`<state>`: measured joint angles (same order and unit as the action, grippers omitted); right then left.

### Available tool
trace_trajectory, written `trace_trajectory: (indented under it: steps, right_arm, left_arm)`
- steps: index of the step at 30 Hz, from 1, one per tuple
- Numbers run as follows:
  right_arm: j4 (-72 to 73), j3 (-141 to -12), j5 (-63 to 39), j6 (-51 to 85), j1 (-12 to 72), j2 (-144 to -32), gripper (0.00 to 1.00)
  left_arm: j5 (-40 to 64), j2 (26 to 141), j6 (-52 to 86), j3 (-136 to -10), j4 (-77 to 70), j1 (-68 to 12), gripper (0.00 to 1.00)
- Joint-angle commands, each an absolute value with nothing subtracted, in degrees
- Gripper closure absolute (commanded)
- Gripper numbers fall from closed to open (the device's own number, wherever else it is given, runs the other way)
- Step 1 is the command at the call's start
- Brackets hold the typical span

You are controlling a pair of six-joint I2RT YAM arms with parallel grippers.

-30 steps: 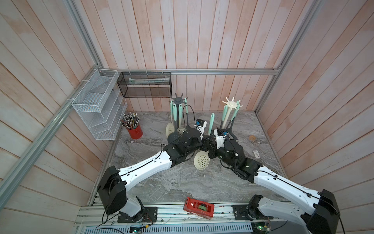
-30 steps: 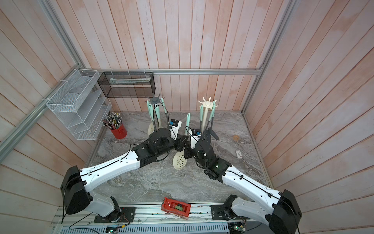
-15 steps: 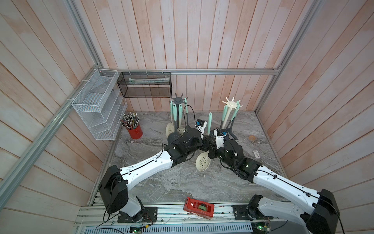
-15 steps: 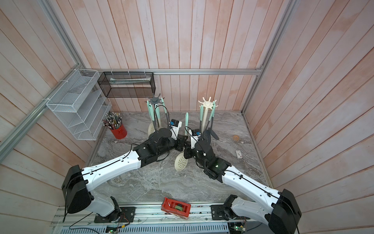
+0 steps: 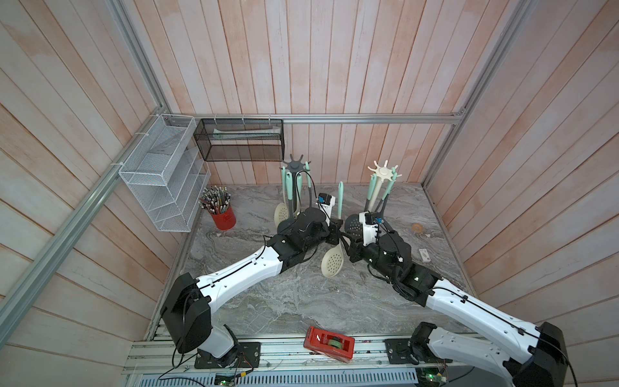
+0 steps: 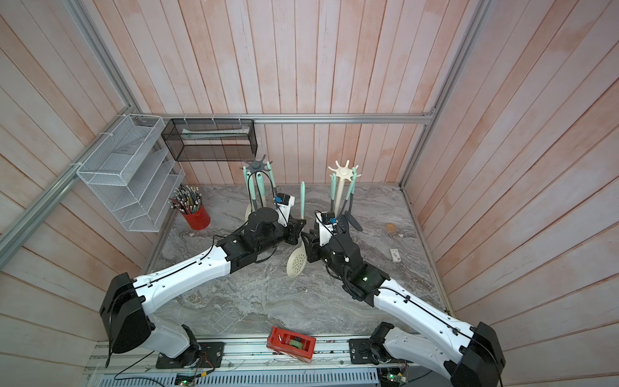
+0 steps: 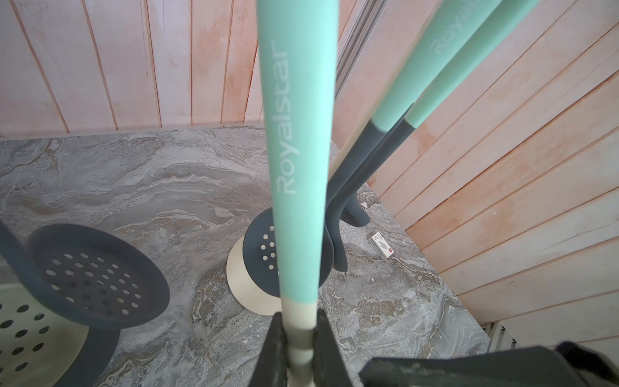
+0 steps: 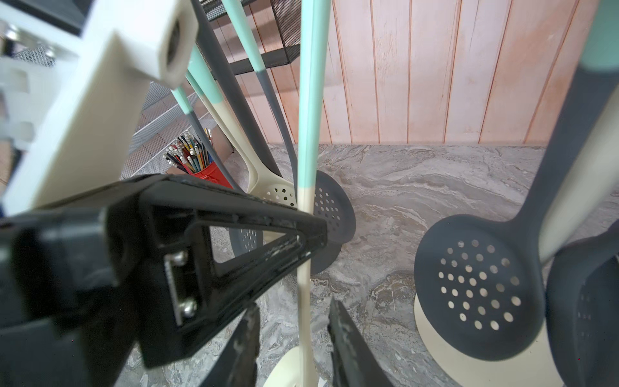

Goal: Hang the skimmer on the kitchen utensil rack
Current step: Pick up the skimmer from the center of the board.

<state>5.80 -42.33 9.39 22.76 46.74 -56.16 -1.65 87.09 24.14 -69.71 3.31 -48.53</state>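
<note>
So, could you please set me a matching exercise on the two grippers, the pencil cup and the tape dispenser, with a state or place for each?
Things:
1. left gripper
2. right gripper
3. pencil cup
4. tape dispenser

States or places:
A. on the front rail
B. open, jaws either side of the skimmer handle
C. near the wire shelf
D. shut on the skimmer handle

Pairs: 1-D, 2-B, 3-C, 4-A.
</note>
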Motion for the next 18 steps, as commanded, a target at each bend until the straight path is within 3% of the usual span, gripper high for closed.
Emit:
trace_trajectory:
  steps: [1, 10, 18]
  right_arm:
    - [7.77, -40.60, 10.86, 22.15, 47.11, -52.56, 0.62]
    - [9.21, -35.39, 17.30, 17.03, 46.63, -39.18, 0.55]
    - [11.07, -34.21, 9.75, 8.79, 42.03, -32.83, 0.43]
  left_arm:
    - [0.21, 85.04, 21.72, -68.52, 0.69, -48.31, 1.00]
    - [2.21, 83.78, 13.90, -67.23, -6.08, -47.37, 1.00]
    - [9.36, 87.29, 10.45, -69.31, -13.48, -43.63, 1.00]
